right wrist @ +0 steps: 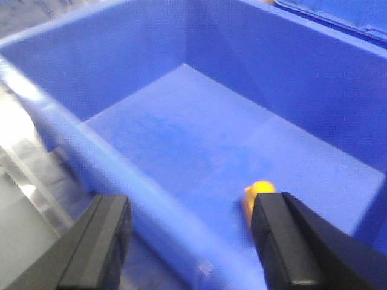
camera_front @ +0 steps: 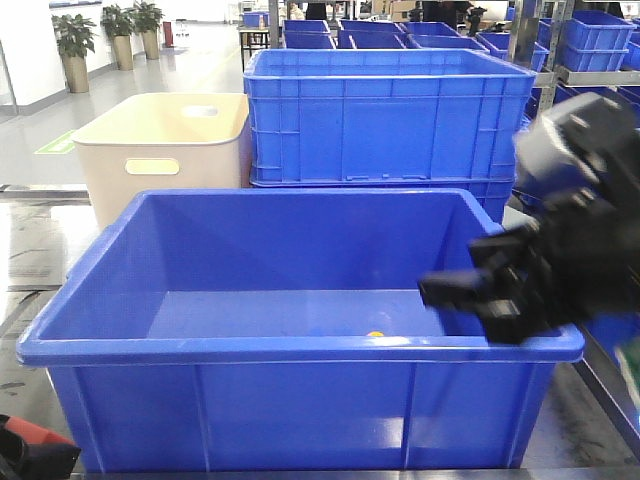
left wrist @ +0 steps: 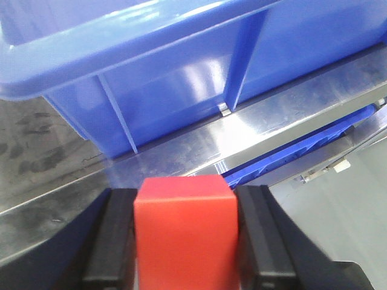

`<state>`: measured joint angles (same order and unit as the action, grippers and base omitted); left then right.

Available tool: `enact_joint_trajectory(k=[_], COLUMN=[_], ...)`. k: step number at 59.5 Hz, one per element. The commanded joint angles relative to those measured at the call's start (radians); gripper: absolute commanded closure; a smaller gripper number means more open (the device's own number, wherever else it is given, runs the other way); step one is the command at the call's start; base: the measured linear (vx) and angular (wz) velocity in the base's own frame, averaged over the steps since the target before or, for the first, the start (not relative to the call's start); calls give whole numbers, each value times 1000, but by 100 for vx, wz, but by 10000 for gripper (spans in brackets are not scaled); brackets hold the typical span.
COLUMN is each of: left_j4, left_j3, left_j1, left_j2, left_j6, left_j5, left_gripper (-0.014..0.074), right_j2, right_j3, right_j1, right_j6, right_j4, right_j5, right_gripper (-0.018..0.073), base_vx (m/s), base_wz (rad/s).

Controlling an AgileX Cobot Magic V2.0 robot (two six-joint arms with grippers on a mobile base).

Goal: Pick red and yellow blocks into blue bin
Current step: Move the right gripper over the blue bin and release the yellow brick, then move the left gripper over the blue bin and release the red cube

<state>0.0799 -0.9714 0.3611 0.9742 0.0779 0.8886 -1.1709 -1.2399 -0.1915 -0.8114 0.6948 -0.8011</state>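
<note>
We hold the red cube clamped in our left gripper at lower left, below the rim of the blue bin it must clear, while our right gripper, fingers apart, hangs over the yellow brick already inside.

The left gripper of the AgileX Cobot Magic ends in two thick, matte black fingers, slab-sided, with flat inner faces and squared tips. The right gripper carries the same blocky black fingers, their outer edges lightly bevelled. Behind that gripper, in the front-facing view, the right arm is a run of dark grey and black housings (too blurred for finer detail), rounded at the top and boxier toward the gripper.
</note>
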Motion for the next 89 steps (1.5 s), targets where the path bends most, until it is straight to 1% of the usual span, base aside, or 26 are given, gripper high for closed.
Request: enact_joint_trajectory(k=[1, 6, 11, 16, 21, 26, 29, 38, 44, 52, 60, 72, 81, 89], left_j4=[12, 12, 12, 12, 12, 12, 12, 12, 13, 11, 3, 4, 5, 7], left_j3=[-25, -25, -25, -25, -25, -25, -25, -27, -63, -177, -296, -448, -509, -525], left_j1=[5, 5, 5, 5, 5, 5, 5, 5, 5, 5, 5, 5, 5, 5], left_j2=[-16, -16, -16, -16, -16, -16, -16, -16, -16, -8, 45, 204, 351, 476], left_j6=[-2, -2, -2, -2, -2, -2, -2, -3, -2, -1, 2, 24, 24, 23], left_j5=[-64, -64, -64, -65, -70, -70, -72, -73, -73, -101, -110, -135, -222, -298], left_gripper=[362, 362, 362, 362, 362, 362, 362, 362, 362, 360, 358, 351, 351, 351], right_j2=[103, 177, 237, 279, 297, 300, 300, 300, 300, 300, 300, 300, 300, 300], right_j3=[71, 169, 260, 341, 394, 431, 443, 449, 449, 449, 449, 449, 449, 449], right_j1=[2, 2, 3, 3, 3, 2, 2, 2, 2, 2, 2, 2, 2, 2], right_j6=[-12, 38, 113, 164, 222, 288, 305, 307, 305, 305, 305, 305, 305, 290], right_j4=[70, 73, 66, 25, -29, -56, -58, -56, -56, -52, -52, -48, -49, -55], right_j5=[70, 81, 109, 136, 126, 98, 92, 101, 104, 109, 128, 136, 143, 162], right_gripper=[84, 84, 84, 84, 84, 84, 84, 84, 84, 84, 84, 84, 84, 84], base_vx=[0, 0, 0, 0, 0, 0, 0, 0, 0, 0, 0, 0, 0, 0], base_wz=[0, 0, 0, 0, 0, 0, 0, 0, 0, 0, 0, 0, 0, 0])
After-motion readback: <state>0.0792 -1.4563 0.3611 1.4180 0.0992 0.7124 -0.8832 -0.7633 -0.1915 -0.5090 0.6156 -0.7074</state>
